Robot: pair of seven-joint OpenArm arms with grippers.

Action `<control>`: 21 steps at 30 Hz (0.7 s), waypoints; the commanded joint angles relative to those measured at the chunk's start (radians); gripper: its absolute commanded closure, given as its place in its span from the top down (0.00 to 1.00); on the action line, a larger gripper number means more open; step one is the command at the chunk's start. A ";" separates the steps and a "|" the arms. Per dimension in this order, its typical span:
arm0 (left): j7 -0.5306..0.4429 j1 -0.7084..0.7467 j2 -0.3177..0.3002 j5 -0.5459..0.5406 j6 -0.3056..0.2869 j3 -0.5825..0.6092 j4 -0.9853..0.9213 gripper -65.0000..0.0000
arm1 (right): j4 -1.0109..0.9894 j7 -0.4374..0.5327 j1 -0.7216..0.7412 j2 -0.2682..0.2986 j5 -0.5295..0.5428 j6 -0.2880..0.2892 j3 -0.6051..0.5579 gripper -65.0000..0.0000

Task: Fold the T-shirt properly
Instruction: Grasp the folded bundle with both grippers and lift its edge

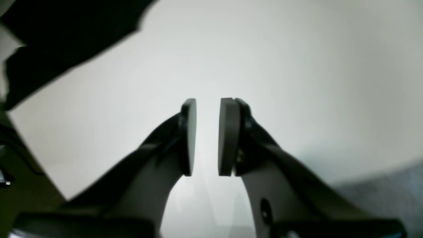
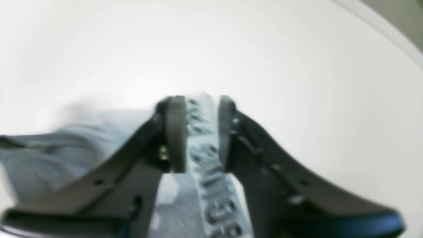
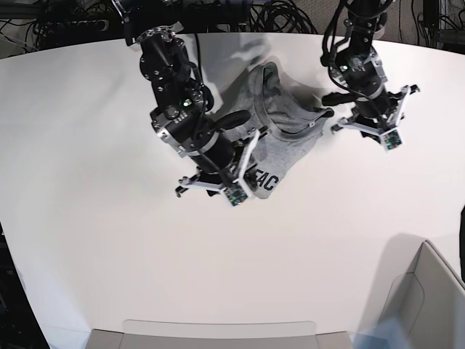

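Since the T-shirt (image 3: 280,134) lies crumpled in a heap w/ the lettered part showing at its near edge, the step in hand looks like spreading it flat before any fold, so each gripper should pinch a single layer at an outer edge or corner, not a bunched wad, & both should pull apart evenly, low over the tabletop (image 3: 87,240). Right gripper (image 2: 198,134) sits over the lettered strip of fabric: jaws part open, cloth visible in the gap betw. them, but the wrist view is blurred, so I cannot tell if it's actually gripping or just hovering above. Left gripper (image 1: 207,137) has a narrow gap, nothing betw. the pads (image 1: 228,137), bare tabletop beneath; grey fabric only shows at the lower right corner of its view. In the base view it's just beside the shirt's edge, not on it.
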 commanded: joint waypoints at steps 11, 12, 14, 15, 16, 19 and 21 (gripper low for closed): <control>-0.131 0.004 -0.003 0.029 0.006 0.291 0.016 0.15 | -0.227 0.025 -0.012 0.147 0.165 0.007 0.007 0.00; -0.132 0.004 -0.003 0.029 0.006 0.302 0.016 0.15 | -0.252 0.025 -0.012 0.147 0.165 0.007 0.007 0.00; -0.134 0.004 -0.005 0.029 0.006 0.325 0.016 0.15 | -0.291 0.026 -0.007 0.147 0.165 0.007 0.007 0.00; -0.135 0.004 -0.005 0.029 0.006 0.336 0.015 0.15 | -0.305 0.026 -0.007 0.147 0.165 0.007 0.007 0.00; -0.135 0.004 -0.006 0.029 0.006 0.346 0.013 0.15 | -0.313 0.026 -0.007 0.147 0.165 0.007 0.007 0.00; -0.144 0.004 -0.029 0.024 0.006 0.391 0.007 0.15 | -0.325 0.026 -0.007 0.144 0.163 0.007 0.007 0.00; -0.146 0.002 -0.040 0.030 0.006 0.423 0.013 0.15 | -0.334 0.026 -0.007 0.144 0.163 0.007 0.007 0.00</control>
